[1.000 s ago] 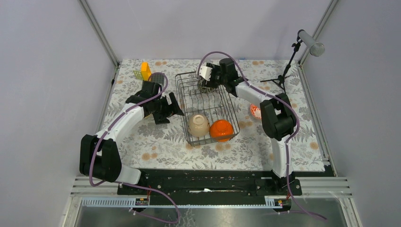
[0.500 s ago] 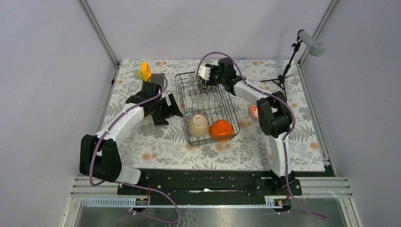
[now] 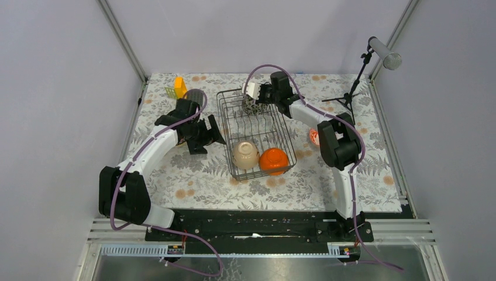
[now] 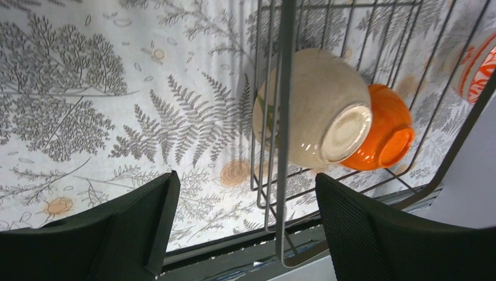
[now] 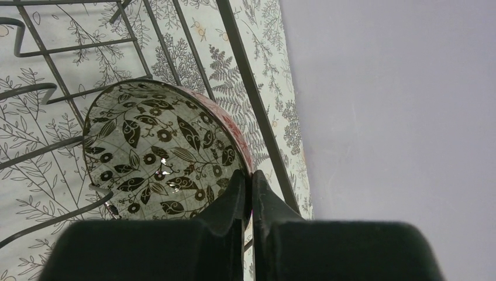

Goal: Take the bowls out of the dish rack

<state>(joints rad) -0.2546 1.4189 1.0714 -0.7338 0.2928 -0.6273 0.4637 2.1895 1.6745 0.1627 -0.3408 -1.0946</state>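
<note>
We note a fern-printed cloth and plain grey walls. Black wire rack sits mid-frame, with a glossy beige bowl and an orange bowl at its lower end. Right pincer is clamped on the rim of the leaf-patterned bowl in the rack's upper corner. Left pincer is spread wide, empty.

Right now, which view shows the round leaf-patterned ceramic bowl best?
Right wrist view: the round leaf-patterned ceramic bowl is close and clear, rim pinched by the right end effector. The top view shows a glimpse under that end effector; the left wrist view, nothing.
</note>
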